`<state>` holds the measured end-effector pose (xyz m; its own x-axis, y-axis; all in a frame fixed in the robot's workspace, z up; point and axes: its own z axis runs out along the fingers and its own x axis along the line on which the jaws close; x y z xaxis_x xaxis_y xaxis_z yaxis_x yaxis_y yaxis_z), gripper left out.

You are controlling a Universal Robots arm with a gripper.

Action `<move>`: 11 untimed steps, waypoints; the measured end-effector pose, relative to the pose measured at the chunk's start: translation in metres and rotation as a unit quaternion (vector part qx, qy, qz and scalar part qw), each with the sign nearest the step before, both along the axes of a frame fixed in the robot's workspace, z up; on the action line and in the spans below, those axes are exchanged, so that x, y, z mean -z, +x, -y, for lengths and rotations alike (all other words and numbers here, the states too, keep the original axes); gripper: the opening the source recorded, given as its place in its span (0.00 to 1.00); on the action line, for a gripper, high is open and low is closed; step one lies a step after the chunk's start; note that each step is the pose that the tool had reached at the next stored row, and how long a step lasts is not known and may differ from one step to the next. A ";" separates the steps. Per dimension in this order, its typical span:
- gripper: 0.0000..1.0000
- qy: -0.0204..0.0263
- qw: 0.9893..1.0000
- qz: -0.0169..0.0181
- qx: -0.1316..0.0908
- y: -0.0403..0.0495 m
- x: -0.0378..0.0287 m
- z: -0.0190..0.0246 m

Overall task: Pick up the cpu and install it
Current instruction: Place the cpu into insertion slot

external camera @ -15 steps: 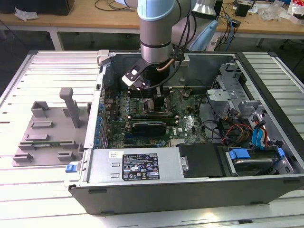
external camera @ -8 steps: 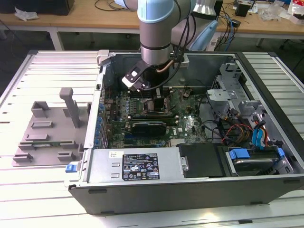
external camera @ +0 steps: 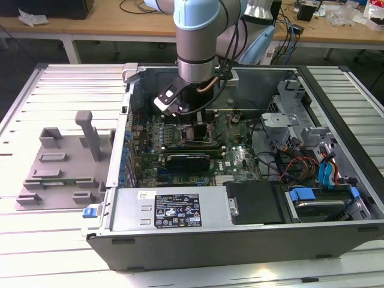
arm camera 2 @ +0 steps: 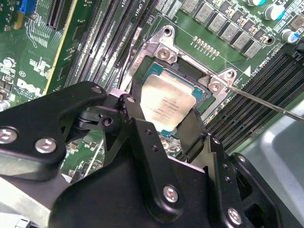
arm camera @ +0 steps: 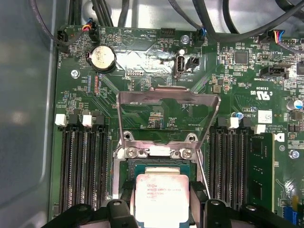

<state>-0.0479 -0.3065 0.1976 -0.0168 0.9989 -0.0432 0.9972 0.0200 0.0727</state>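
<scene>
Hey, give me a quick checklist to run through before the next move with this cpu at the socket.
1. Load plate swung open: ok.
2. Lever clear of the socket: ok.
3. cpu held between the fingers of the tool: ok.
4. cpu over the socket opening: ok.
5. cpu seated flat: cannot tell.
6. Corner mark lined up: cannot tell.

A workshop lab: open computer case (external camera: 240,252) on slatted bench (external camera: 54,240), cable-strewn desks (external camera: 120,25) behind.
</scene>
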 end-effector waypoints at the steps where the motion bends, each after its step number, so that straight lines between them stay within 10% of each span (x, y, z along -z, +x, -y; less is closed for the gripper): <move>1: 0.55 0.000 1.000 0.000 0.000 0.0000 0.0001 0.0000; 11: 0.55 0.003 1.000 0.000 0.000 0.0009 0.0003 -0.0001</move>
